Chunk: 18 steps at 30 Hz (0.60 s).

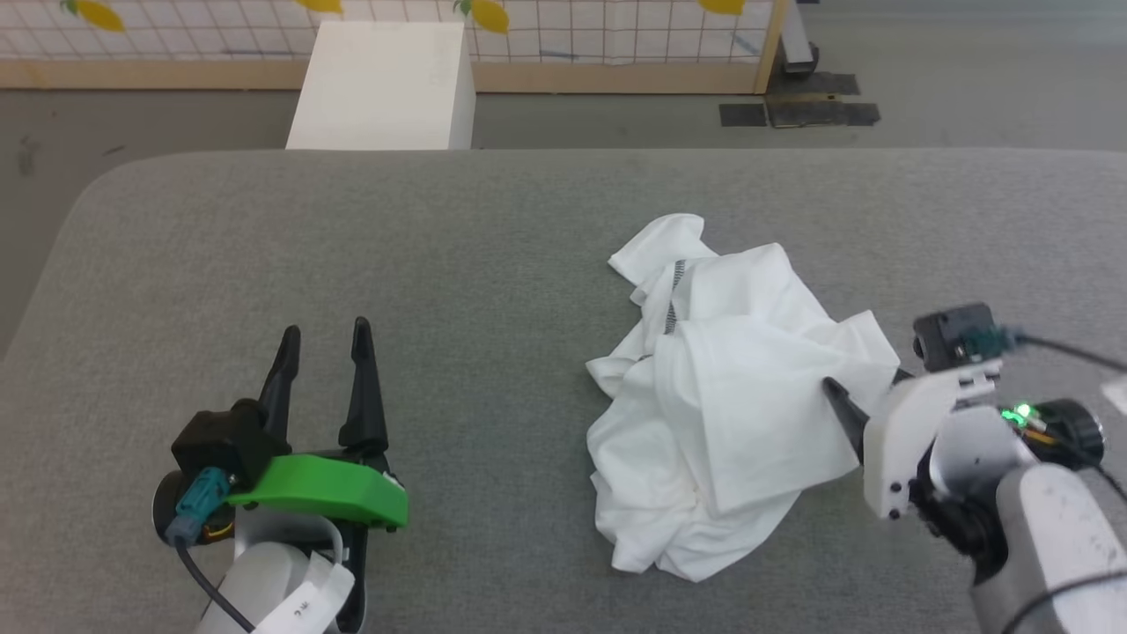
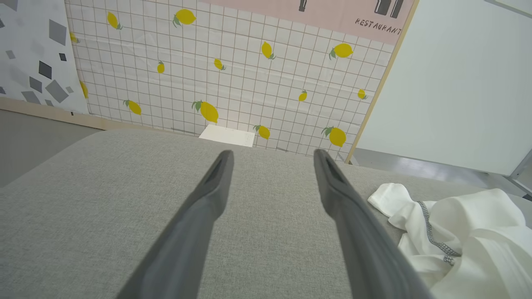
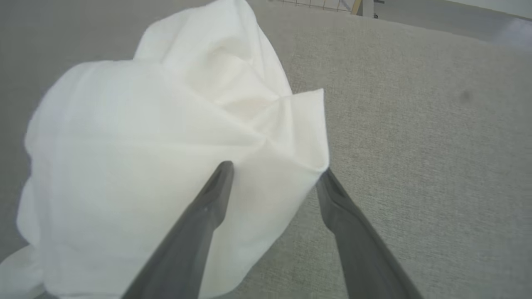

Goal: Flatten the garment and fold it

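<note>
The garment (image 1: 722, 396) lies in a crumpled heap on the grey padded table (image 1: 440, 246), right of the middle, with layers lapped over one another and a line of grey stitching (image 1: 673, 295) showing near its far edge. The right gripper (image 3: 275, 168) has its claw spread wide at the heap's right side. It holds nothing. One finger lies over the cloth, and the other sits right at the tip of a protruding corner. The left gripper (image 1: 326, 328) is also wide open and empty at the near left, well apart from the shirt. My worry is the bite. The corner sits so close to one fingertip that closing could catch only a sliver, and thin knit like this would probably slide out as soon as the arm lifts. If the fingers go deeper instead, they may pinch two or three layers together, and the shirt would come up as a lump rather than opening out. Nothing pins the rest of the heap, so a sideways pull could drag the whole pile toward the right edge of the table instead of spreading it. As for writing, the wall panel (image 2: 232, 74) with its lemon-print grid carries the word "RESTAURANT" (image 2: 378, 27) near its top. A small tag (image 1: 304, 603) on the left arm has marks too small for me to read. I see no lettering on the white box (image 1: 383, 84) beyond the table, or on the garment.
</note>
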Tool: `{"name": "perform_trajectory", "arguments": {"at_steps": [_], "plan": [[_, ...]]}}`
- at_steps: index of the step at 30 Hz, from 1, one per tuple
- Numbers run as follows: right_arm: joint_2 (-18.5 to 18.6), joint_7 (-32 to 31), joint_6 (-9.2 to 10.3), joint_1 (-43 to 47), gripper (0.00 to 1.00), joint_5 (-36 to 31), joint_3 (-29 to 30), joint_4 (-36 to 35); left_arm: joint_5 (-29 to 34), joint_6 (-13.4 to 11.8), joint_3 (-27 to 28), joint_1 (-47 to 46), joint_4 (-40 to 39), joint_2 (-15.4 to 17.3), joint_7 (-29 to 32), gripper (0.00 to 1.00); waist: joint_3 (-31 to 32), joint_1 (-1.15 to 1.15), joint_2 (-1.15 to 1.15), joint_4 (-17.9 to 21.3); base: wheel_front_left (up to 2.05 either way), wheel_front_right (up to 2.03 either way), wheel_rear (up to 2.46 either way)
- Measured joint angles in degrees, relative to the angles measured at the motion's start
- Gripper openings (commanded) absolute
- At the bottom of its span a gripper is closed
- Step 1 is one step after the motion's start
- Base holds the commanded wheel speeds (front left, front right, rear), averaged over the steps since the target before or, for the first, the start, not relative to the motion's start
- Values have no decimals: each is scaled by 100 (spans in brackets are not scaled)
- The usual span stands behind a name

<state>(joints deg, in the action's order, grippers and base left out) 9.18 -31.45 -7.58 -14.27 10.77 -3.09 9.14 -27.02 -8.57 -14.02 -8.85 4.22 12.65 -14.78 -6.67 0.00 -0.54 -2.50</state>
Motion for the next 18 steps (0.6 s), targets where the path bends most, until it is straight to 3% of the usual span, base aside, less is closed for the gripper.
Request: {"name": "perform_trajectory", "arguments": {"at_steps": [5, 6, 7, 8, 10, 13, 18], "plan": [[305, -1013, -1, -422, 100, 53, -347, 107, 146, 176, 105, 2, -31, -207, 0, 100, -139, 0, 0, -160, 0, 0, 0], [349, -1106, 0, -475, 44, 107, -408, 116, 181, 209, 134, 0, -31, -240, 0, 100, -174, 0, 0, -194, 0, 0, 0], [398, -1116, 0, -497, 15, 140, -463, 114, 223, 234, 155, 1, -19, -263, 0, 100, -199, 0, 0, -222, 0, 0, 0], [437, -1107, -1, -520, 0, 202, -520, 111, 290, 265, 189, 1, 0, -291, 0, 100, -231, 0, 0, -252, 0, 0, 0], [488, -1063, -1, -552, 0, 367, -564, 87, 367, 313, 237, 1, 32, -354, 0, 100, -282, 0, 0, -302, 0, 0, 0], [647, -790, -1, -616, 0, 603, 12, -113, 449, 441, 333, 1, 115, -458, 0, 100, -279, 0, 0, -318, 0, 0, 0], [1061, -679, -1, -591, 0, 299, 1518, -120, 487, 601, 337, -3, 259, -588, 0, 100, -225, 0, 0, -320, 0, 0, 0]]}}
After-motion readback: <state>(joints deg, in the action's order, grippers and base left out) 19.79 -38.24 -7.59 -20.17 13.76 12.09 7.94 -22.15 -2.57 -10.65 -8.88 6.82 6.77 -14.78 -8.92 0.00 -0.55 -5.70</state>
